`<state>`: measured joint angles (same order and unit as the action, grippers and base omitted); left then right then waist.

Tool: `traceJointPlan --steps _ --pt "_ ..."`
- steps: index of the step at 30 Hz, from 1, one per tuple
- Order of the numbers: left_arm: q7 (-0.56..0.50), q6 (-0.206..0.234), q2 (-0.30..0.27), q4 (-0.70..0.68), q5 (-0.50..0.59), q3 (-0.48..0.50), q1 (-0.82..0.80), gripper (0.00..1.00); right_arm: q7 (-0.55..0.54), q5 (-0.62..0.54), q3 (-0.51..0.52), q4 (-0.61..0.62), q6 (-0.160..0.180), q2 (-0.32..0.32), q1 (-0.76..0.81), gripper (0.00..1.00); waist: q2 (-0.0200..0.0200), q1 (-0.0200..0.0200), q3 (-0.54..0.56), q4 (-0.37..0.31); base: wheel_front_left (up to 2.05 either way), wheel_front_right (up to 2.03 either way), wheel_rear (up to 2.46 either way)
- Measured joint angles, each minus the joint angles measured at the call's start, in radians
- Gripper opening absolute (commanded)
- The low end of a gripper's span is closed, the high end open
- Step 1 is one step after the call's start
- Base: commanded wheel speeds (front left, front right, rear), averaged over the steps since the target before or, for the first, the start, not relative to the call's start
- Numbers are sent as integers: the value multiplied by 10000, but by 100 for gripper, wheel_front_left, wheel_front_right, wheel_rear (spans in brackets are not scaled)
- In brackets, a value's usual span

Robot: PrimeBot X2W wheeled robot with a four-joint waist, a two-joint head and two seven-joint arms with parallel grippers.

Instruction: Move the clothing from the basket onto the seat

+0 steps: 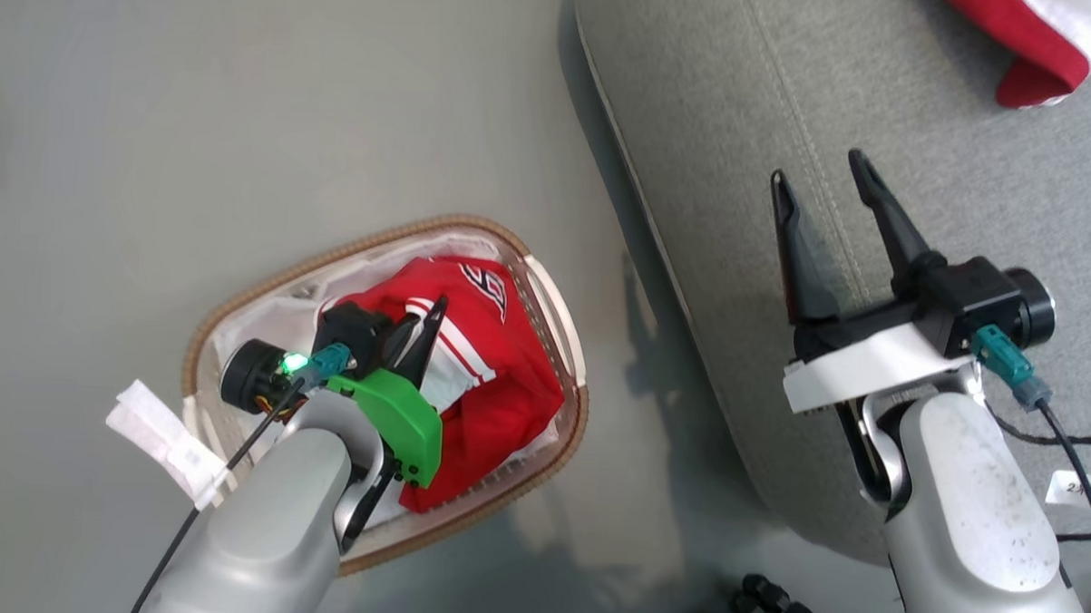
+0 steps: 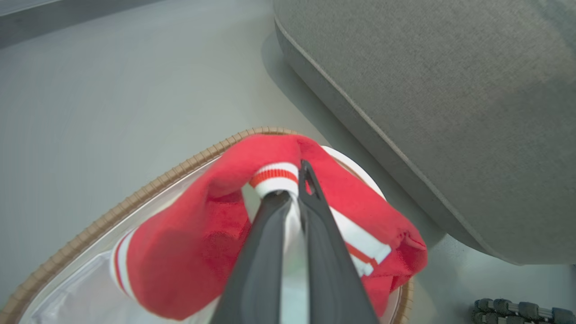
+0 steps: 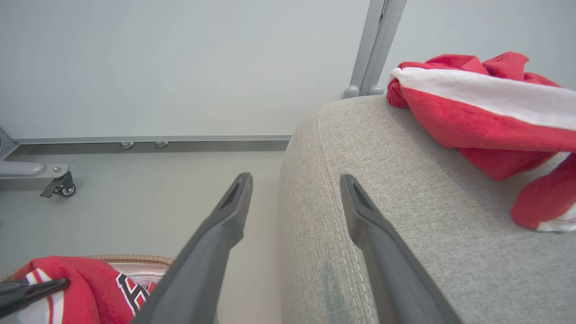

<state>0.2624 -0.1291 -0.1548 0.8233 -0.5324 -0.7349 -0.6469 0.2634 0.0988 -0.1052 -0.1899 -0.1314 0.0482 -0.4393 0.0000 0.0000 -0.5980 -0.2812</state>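
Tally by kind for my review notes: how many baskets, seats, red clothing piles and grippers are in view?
Baskets: 1, the basket
Seats: 1, the seat
Red clothing piles: 2, jersey in the basket, heap on the seat
Grippers: 2, left gripper, right gripper
Total: 6

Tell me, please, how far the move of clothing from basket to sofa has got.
Done: one red garment with a white stripe lies on the grey sofa. In hand: the left gripper is shut on the striped trim of the red jersey, which is not yet out of the basket. Left: lift that jersey and carry it to the sofa. The right gripper is open, empty, above the sofa's edge.
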Motion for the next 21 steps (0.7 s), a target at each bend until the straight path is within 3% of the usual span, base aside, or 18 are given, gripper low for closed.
traceJointPlan --steps 11,21 --pt "-2 0 -232 -1927 813 742 1225 0 0 -395 79 -562 0 0 1476 100 0 -1 2540 518 0 0 0" --pt "-2 0 -522 -2631 1022 970 655 0 0 -477 -132 -759 0 2 2177 100 0 -1 4646 844 0 0 0"
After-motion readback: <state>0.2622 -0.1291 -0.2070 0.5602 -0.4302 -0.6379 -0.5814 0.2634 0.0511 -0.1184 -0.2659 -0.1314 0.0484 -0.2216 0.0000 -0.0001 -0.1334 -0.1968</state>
